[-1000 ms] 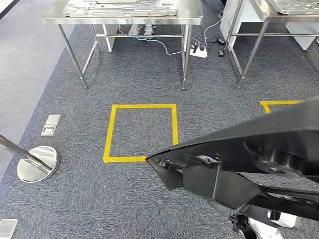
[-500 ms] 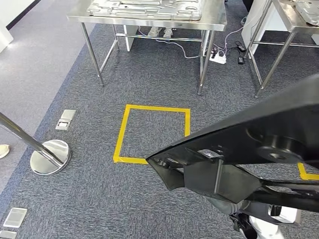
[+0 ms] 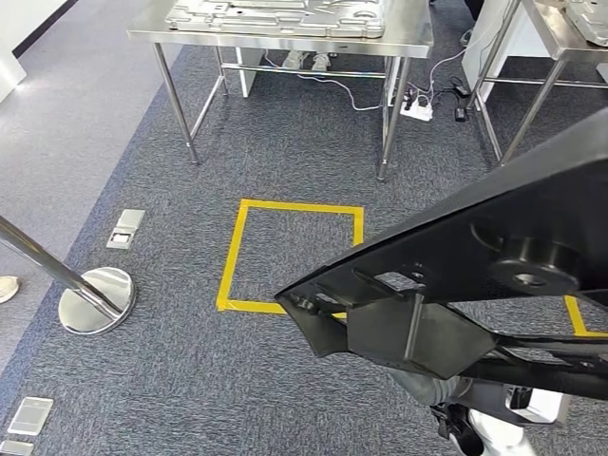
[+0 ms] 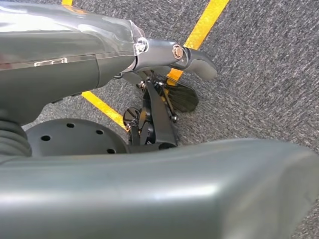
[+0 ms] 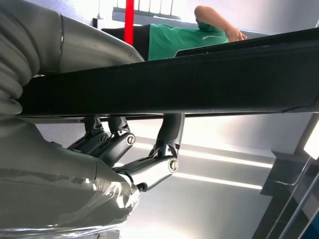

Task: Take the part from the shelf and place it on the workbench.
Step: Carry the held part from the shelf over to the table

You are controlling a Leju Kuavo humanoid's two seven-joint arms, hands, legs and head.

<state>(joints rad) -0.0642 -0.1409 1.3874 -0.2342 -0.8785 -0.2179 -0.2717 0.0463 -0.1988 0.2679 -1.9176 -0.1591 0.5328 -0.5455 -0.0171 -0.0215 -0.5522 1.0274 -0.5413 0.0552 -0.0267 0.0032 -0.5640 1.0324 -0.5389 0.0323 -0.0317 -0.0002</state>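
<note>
In the head view, the large black part [image 3: 487, 256] is carried low at the right, its pointed end reaching toward a yellow taped square [image 3: 231, 261] on the carpet. In the right wrist view my right hand [image 5: 124, 149] grips the edge of the black part [image 5: 211, 79], dark fingers hooked against it. The left wrist view looks at the carpet past my left hand [image 4: 158, 99], which holds nothing, thumb and fingers apart. The steel workbench [image 3: 408, 28] stands ahead at the far side, with pressed metal panels [image 3: 275, 14] lying on it.
A second steel table [image 3: 552, 28] stands at the far right. Cables and a power strip [image 3: 418, 111] lie between the tables. A stanchion base [image 3: 97, 299] and floor boxes [image 3: 125, 228] are at the left. A person in a green top [image 5: 180, 37] shows beyond the part.
The whole picture has shifted since a second ago, so the camera has moved; the workbench and yellow square now sit further right. The black part stays held and tilts slightly higher.
</note>
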